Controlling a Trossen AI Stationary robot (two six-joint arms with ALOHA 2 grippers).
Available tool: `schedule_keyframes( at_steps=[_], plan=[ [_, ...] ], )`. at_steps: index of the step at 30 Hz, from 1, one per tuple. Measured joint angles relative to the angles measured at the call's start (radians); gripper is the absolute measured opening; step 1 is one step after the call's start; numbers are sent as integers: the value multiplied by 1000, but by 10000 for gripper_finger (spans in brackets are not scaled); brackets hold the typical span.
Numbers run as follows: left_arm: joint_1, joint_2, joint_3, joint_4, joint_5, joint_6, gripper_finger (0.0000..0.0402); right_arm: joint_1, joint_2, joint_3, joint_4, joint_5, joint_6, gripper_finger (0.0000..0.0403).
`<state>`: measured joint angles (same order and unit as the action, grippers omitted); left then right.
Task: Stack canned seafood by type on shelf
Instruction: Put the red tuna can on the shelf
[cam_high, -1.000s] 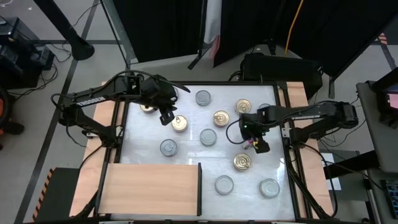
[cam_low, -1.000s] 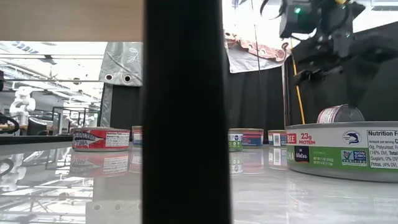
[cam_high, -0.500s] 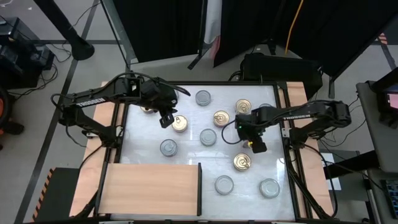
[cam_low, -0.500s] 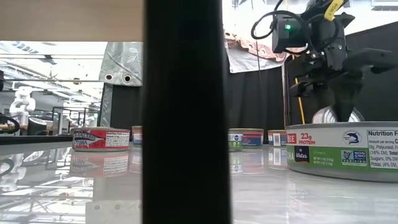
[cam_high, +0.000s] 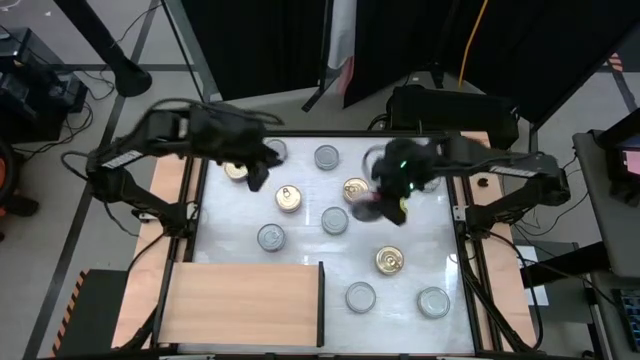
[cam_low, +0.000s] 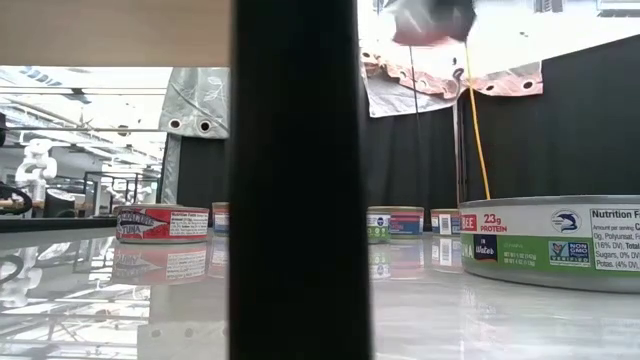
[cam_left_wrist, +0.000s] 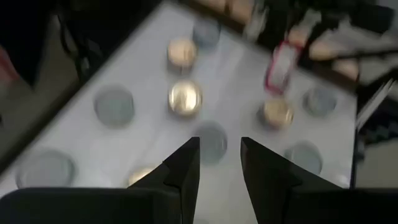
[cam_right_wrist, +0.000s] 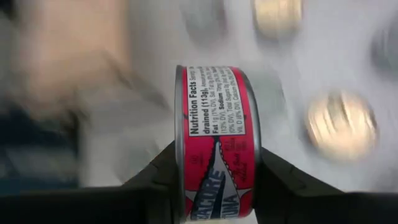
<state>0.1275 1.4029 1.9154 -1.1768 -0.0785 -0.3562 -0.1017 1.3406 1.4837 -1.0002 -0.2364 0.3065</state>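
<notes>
Our left hand (cam_left_wrist: 219, 148) hangs over the far left part of the bench (cam_high: 300, 250), its fingers a little apart with nothing between them. Under it lie loose tins, among them a gold-lid tin (cam_high: 289, 198) and a silver-lid tin (cam_high: 271, 236).

The shelf (cam_high: 240, 300) waits bare at the near left. Well apart from it, above the middle right of the bench, our right hand (cam_right_wrist: 216, 158) is clamped on the red-labelled tin (cam_right_wrist: 214, 118).

We judge three risks. The fingers seem to press only on the two flat faces, so the tin could slip or turn during a quick carry. Its path to the shelf passes over other tins, and a low pass could knock them. The dark upright edge of the shelf could catch the tin if it comes in low.

The tin stands on its rim: the flat faces look sideways to the fingers and the label faces the wrist camera. Being round and flat, it has no real long axis; its short axis runs from finger to finger. We think it must be turned flat before stacking.
</notes>
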Motion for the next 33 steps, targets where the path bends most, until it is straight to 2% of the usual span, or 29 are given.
schedule_keyframes(
  at_steps=[3,7,11,14,17,21,23,26,31,33],
  plan=[
    [-14,-1,105,-18,-71,34,119,7,0,77,242,0,186,120],
    [-40,-1,215,-36,-119,114,119,37,13,95,588,2,343,123],
    [-78,-1,283,-36,-149,145,119,94,67,94,730,-10,441,124],
    [-119,-1,299,-38,-163,70,119,141,119,90,768,-9,489,125],
    [-173,-3,298,-54,-155,-74,119,185,164,90,848,-8,535,126],
    [-267,-4,298,-56,-19,-358,123,229,212,90,980,1,658,126],
    [-323,-4,298,-35,37,-481,138,252,233,90,1039,26,690,127],
    [-413,-4,298,3,35,-630,181,279,258,90,1098,77,703,127],
    [-511,1,298,-19,-211,-862,279,300,286,91,1131,150,722,127],
    [-535,12,298,-36,-223,-891,313,300,294,91,1145,163,723,127]
  ],
)
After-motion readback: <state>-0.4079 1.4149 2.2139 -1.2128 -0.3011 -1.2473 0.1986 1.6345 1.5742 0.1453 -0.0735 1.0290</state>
